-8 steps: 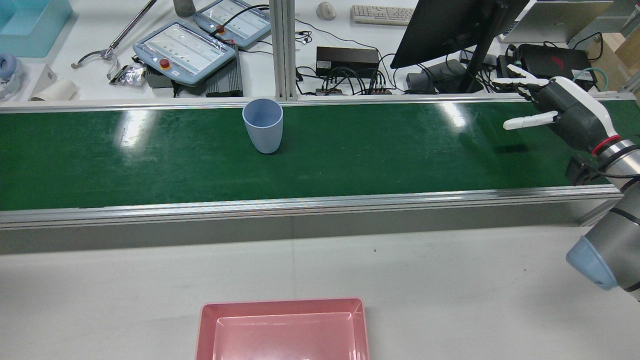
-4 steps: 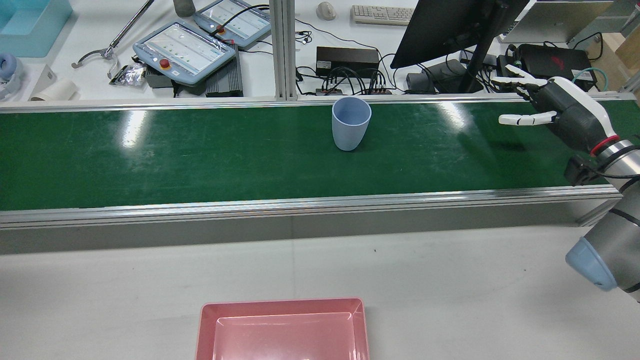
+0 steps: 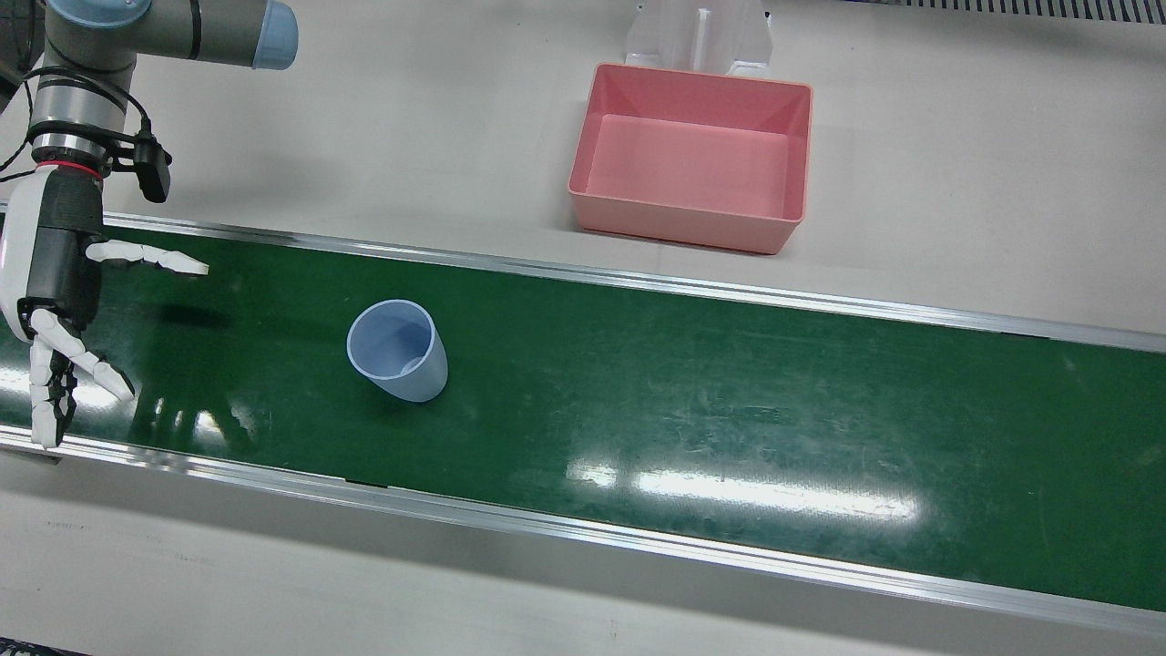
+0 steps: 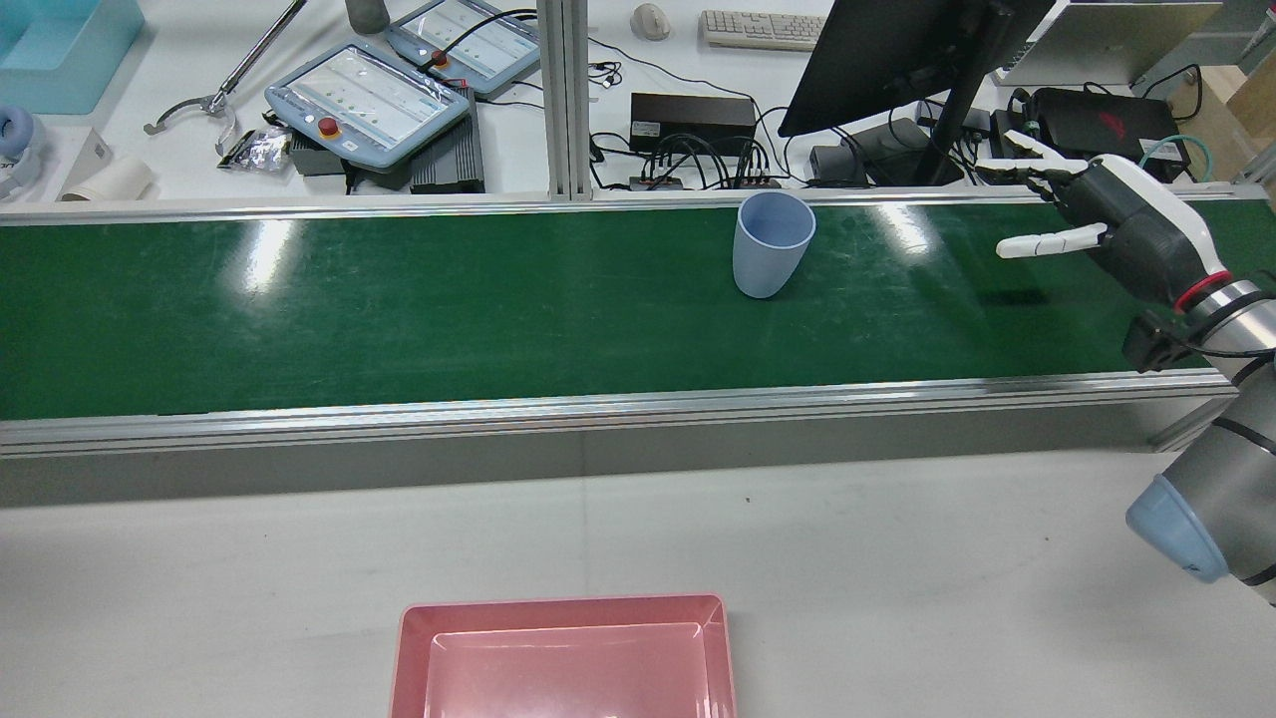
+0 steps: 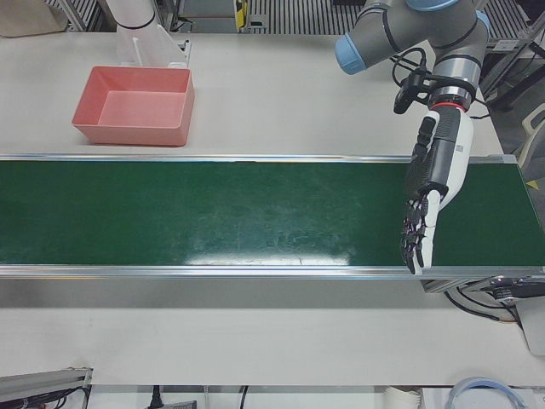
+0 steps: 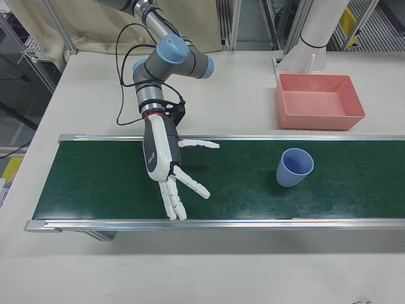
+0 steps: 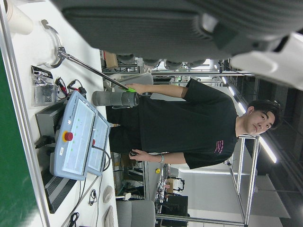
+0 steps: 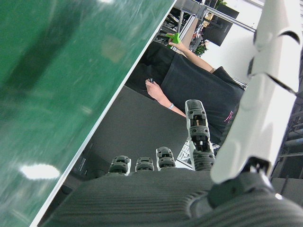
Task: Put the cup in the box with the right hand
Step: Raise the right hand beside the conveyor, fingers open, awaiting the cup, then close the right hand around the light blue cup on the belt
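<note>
1. In the front view, the right robot hand (image 3: 56,301) hangs over the left end of the green belt (image 3: 729,401), fingers (image 3: 146,259) spread apart and holding nothing.
2. The blue cup (image 3: 398,351) stands upright on the belt, mouth up, well apart from that robot hand and to its right in this view; only bare belt lies between them.
3. The pink box (image 3: 692,169) sits empty on the pale surface (image 3: 956,182) beyond the belt's metal rail, further right and on the robot's side of the cup.
4. In the left-front view, the left robot hand (image 5: 430,192) hovers over the opposite end of the belt, fingers stretched out straight and gripping nothing.
5. In the rear view, a desk behind the belt carries teach pendants (image 4: 367,100), a black monitor (image 4: 897,50) and a keyboard (image 4: 763,28).
</note>
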`<move>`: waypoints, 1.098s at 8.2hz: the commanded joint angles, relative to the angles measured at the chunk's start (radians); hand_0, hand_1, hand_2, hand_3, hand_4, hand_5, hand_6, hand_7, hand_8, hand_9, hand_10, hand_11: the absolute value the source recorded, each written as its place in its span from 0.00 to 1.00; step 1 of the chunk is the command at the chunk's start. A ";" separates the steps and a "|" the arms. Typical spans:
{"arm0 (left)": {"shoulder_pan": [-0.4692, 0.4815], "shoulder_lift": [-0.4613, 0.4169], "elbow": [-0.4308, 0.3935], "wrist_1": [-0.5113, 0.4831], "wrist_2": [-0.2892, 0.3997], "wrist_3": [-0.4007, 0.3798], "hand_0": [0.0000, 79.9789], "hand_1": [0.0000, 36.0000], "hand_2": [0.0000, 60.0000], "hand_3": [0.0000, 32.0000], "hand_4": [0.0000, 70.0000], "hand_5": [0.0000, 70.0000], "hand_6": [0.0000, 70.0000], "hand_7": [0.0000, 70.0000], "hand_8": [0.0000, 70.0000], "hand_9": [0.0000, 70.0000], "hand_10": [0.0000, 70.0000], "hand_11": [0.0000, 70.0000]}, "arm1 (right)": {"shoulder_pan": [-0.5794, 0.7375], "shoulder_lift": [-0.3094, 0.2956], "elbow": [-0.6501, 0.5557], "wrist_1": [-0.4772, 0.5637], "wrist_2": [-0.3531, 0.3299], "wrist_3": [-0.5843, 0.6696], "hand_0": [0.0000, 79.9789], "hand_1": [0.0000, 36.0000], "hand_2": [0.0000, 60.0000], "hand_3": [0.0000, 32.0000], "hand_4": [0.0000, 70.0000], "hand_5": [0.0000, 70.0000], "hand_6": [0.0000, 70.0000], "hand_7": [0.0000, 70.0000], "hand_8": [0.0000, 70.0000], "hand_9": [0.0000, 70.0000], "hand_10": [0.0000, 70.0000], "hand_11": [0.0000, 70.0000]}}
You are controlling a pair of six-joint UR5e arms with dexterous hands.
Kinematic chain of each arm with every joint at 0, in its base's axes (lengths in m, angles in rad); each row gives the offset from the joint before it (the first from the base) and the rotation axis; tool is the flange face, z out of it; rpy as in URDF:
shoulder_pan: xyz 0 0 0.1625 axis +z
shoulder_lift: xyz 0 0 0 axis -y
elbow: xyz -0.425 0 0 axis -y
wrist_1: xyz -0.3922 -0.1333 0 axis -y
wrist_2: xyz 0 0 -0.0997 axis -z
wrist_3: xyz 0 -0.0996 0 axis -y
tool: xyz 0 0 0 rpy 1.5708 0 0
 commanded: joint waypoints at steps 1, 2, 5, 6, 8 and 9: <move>0.000 0.000 0.000 0.000 0.000 0.000 0.00 0.00 0.00 0.00 0.00 0.00 0.00 0.00 0.00 0.00 0.00 0.00 | -0.008 0.000 0.000 0.000 0.000 -0.001 0.63 0.35 0.07 0.04 0.22 0.07 0.04 0.15 0.02 0.07 0.04 0.08; 0.000 0.000 0.000 0.000 0.000 0.000 0.00 0.00 0.00 0.00 0.00 0.00 0.00 0.00 0.00 0.00 0.00 0.00 | -0.011 0.000 -0.001 0.001 0.000 -0.001 0.61 0.42 0.25 0.04 0.17 0.07 0.04 0.16 0.02 0.07 0.04 0.08; 0.000 0.000 0.000 0.000 -0.001 0.000 0.00 0.00 0.00 0.00 0.00 0.00 0.00 0.00 0.00 0.00 0.00 0.00 | -0.027 0.000 -0.001 0.000 0.000 -0.002 0.62 0.38 0.14 0.03 0.21 0.07 0.05 0.16 0.02 0.07 0.04 0.09; 0.000 0.000 0.001 0.000 -0.001 0.000 0.00 0.00 0.00 0.00 0.00 0.00 0.00 0.00 0.00 0.00 0.00 0.00 | -0.030 0.000 0.001 0.001 0.000 -0.001 0.62 0.35 0.08 0.03 0.23 0.07 0.05 0.16 0.02 0.07 0.04 0.08; 0.000 0.000 0.001 0.000 0.000 0.000 0.00 0.00 0.00 0.00 0.00 0.00 0.00 0.00 0.00 0.00 0.00 0.00 | -0.036 0.003 0.004 0.001 0.000 0.001 0.60 0.37 0.26 0.00 0.28 0.06 0.07 0.25 0.02 0.09 0.06 0.11; 0.000 0.000 0.000 0.000 0.000 0.000 0.00 0.00 0.00 0.00 0.00 0.00 0.00 0.00 0.00 0.00 0.00 0.00 | -0.047 0.009 0.001 0.001 -0.001 -0.001 0.65 0.57 0.67 0.00 0.71 0.14 0.38 1.00 0.54 0.90 0.36 0.53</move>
